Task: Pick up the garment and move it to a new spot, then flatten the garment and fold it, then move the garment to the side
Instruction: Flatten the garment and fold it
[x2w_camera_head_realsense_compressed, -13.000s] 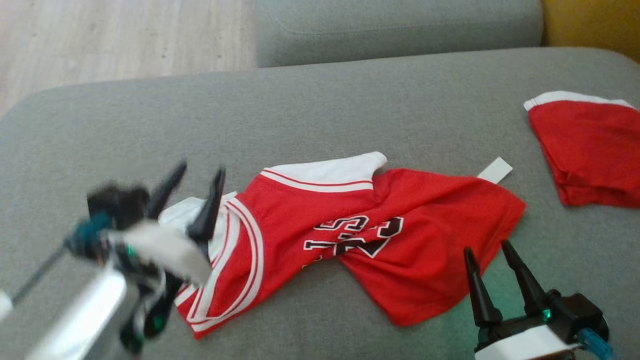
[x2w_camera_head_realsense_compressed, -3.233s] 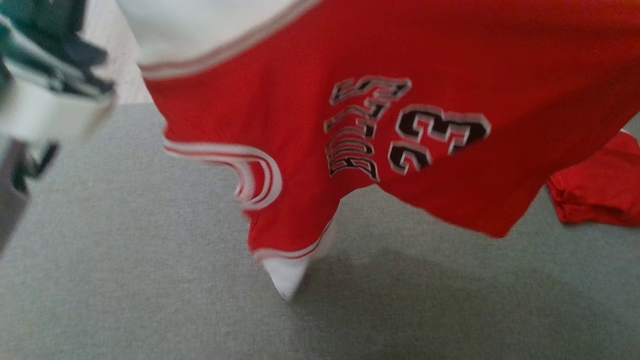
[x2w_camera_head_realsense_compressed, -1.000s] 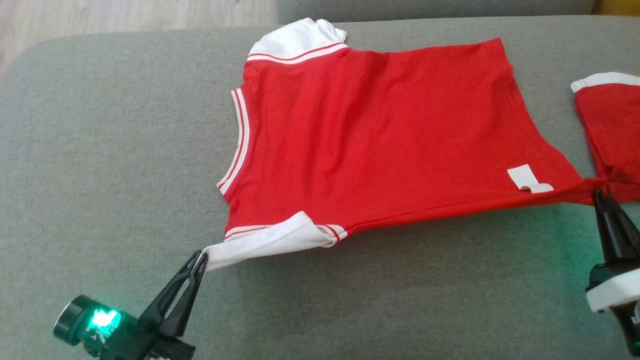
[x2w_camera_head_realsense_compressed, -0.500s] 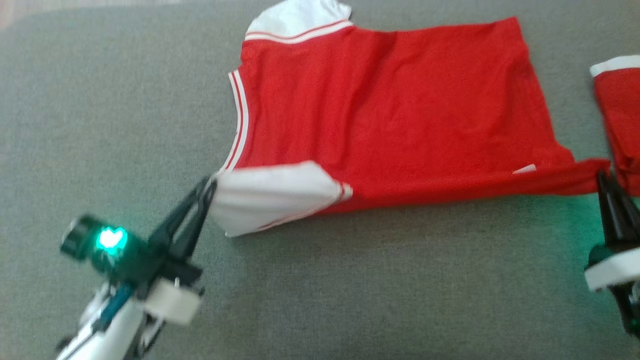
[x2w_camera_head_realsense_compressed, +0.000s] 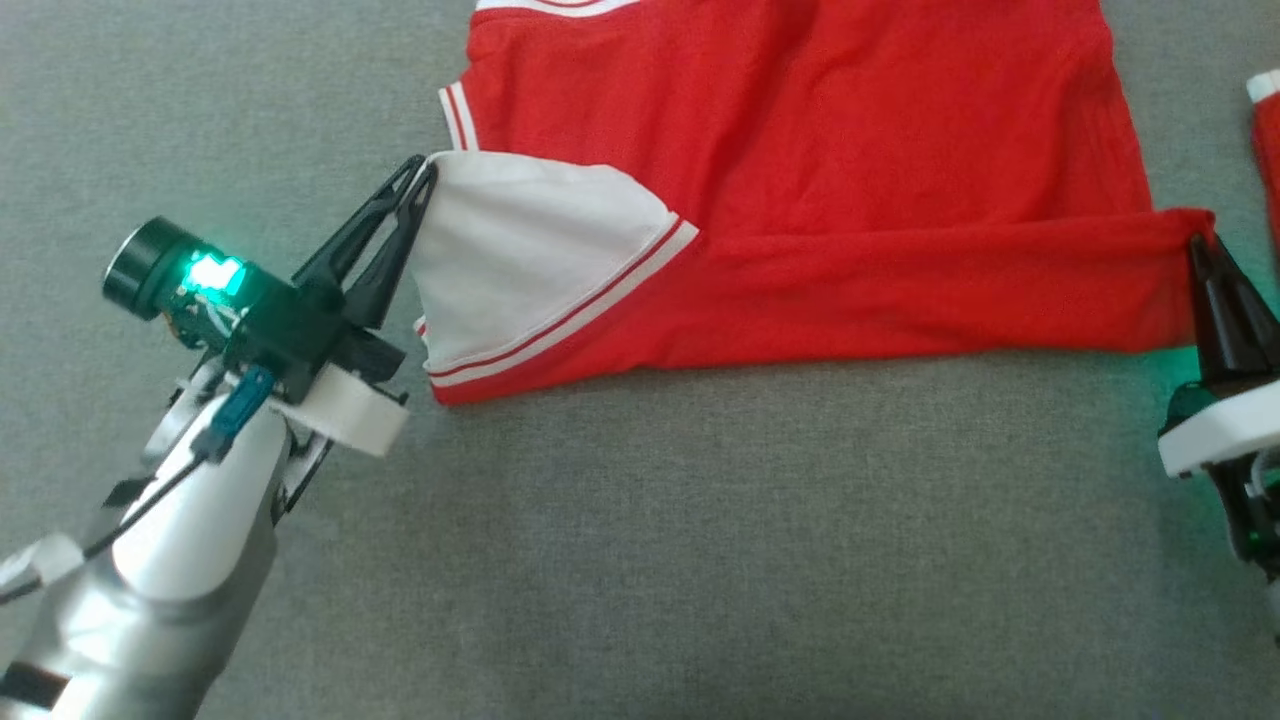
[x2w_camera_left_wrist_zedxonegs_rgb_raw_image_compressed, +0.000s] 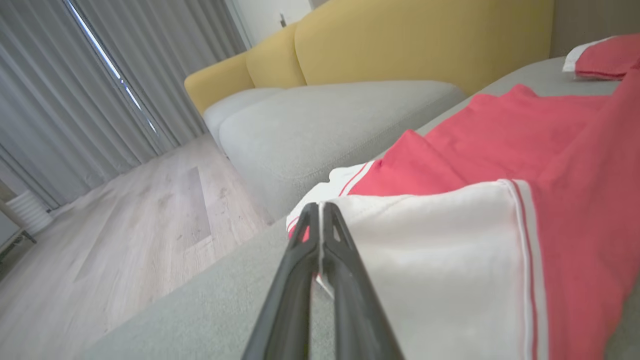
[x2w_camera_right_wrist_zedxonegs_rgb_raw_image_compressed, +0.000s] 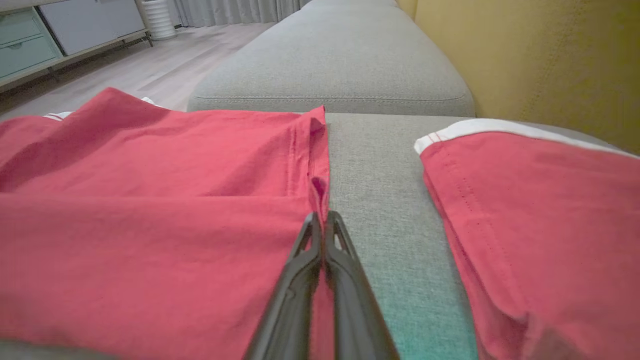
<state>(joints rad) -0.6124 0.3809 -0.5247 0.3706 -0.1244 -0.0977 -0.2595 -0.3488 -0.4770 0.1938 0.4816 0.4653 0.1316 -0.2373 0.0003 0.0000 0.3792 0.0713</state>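
The garment (x2w_camera_head_realsense_compressed: 800, 130) is a red jersey with white sleeves, spread on the grey sofa seat (x2w_camera_head_realsense_compressed: 700, 540). Its near long edge is lifted and folded over toward the far side. My left gripper (x2w_camera_head_realsense_compressed: 428, 166) is shut on the tip of the white sleeve (x2w_camera_head_realsense_compressed: 520, 250), seen close up in the left wrist view as white cloth (x2w_camera_left_wrist_zedxonegs_rgb_raw_image_compressed: 440, 260) pinched at the gripper (x2w_camera_left_wrist_zedxonegs_rgb_raw_image_compressed: 320, 207). My right gripper (x2w_camera_head_realsense_compressed: 1196, 240) is shut on the red hem corner, and the right wrist view shows the gripper (x2w_camera_right_wrist_zedxonegs_rgb_raw_image_compressed: 322, 216) pinching red fabric (x2w_camera_right_wrist_zedxonegs_rgb_raw_image_compressed: 150, 235).
A second red garment (x2w_camera_right_wrist_zedxonegs_rgb_raw_image_compressed: 540, 210) with a white band lies on the seat just right of the hem corner; its edge (x2w_camera_head_realsense_compressed: 1265, 120) shows at the right. A grey cushion (x2w_camera_right_wrist_zedxonegs_rgb_raw_image_compressed: 330, 60) and yellow sofa back (x2w_camera_right_wrist_zedxonegs_rgb_raw_image_compressed: 525, 55) stand beyond. Wood floor (x2w_camera_left_wrist_zedxonegs_rgb_raw_image_compressed: 125, 225) lies past the seat's left end.
Both grippers have carried the near edge of the garment farther over its body, so the white sleeve and a red band now lie folded on top. The head camera has tilted down.
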